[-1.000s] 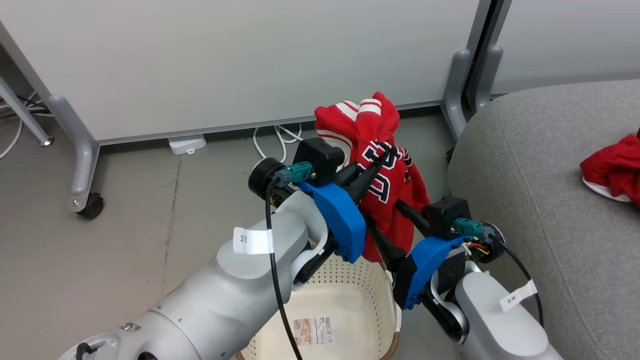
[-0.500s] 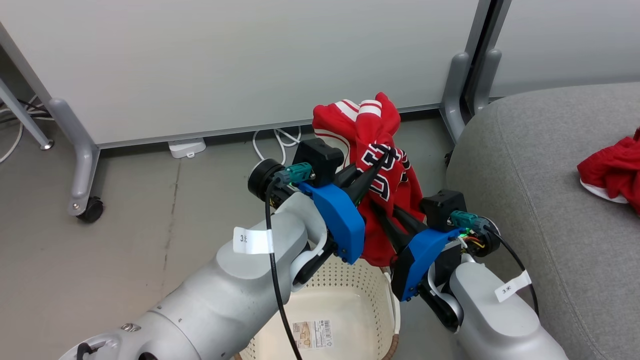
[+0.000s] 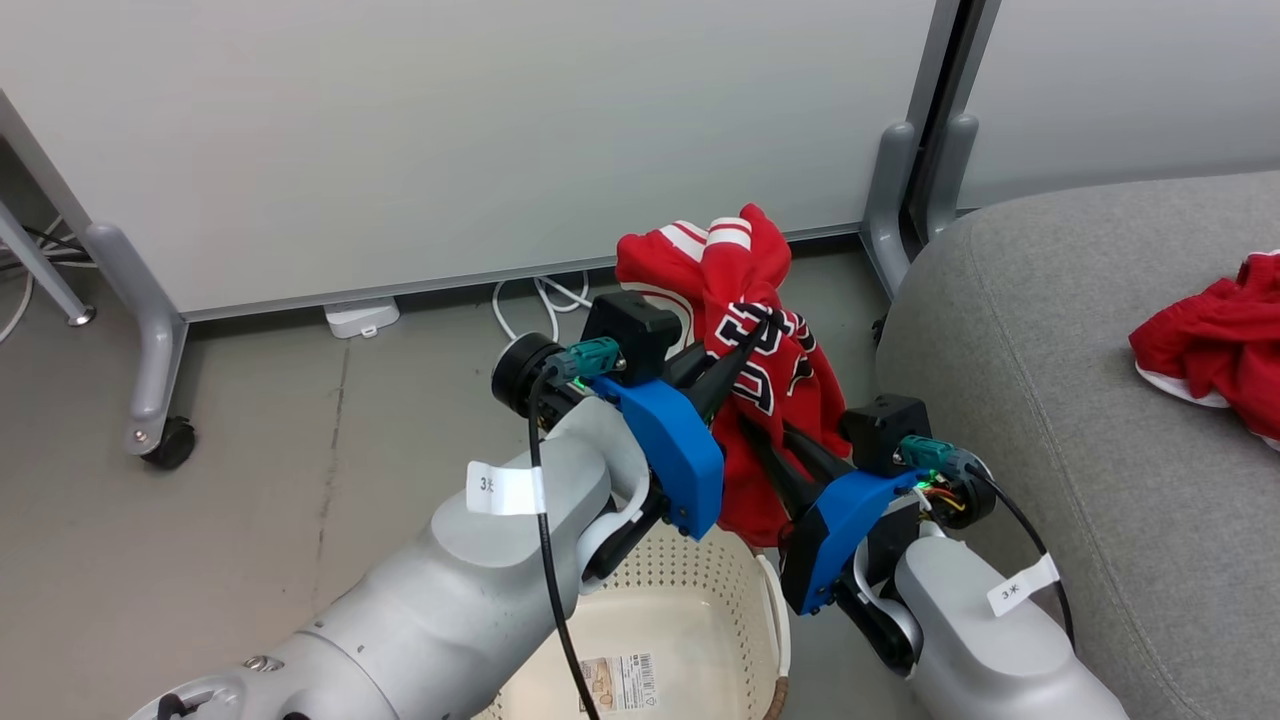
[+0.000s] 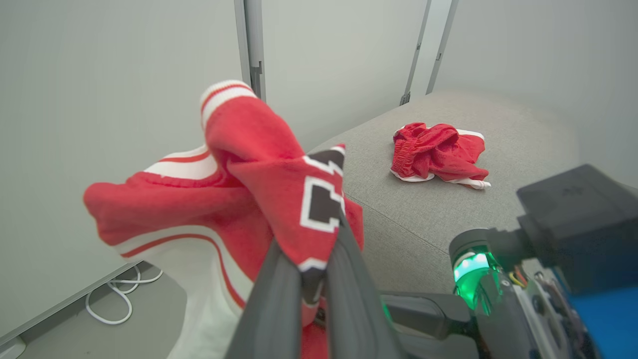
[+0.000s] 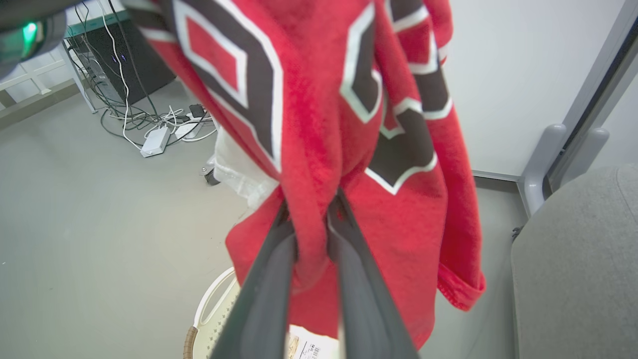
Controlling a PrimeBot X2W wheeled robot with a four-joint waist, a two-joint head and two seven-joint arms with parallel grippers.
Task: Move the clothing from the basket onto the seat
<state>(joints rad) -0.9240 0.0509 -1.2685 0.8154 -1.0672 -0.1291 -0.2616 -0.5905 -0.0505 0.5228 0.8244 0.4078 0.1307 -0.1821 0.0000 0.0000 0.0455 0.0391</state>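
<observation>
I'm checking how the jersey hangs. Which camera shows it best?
The head view: the jersey hangs nearly whole, pinched by the left hand and right hand, over the basket. The left wrist view shows its striped top end; the right wrist view crops its lettering close-up.

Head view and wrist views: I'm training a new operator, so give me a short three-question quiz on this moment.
1. Multiple choice: which gripper is shut on the red fabric jersey with black-and-white lettering? A) left alone B) right alone C) both
2. True or false: the jersey lies folded inside the cream-white perforated plastic basket.
3. Where does the crumpled red garment with white trim lie?
Key: 1. C: the left gripper and the right gripper each pinch it. 2. False: it hangs from the grippers above the basket. 3. On the light grey fabric seat.
</observation>
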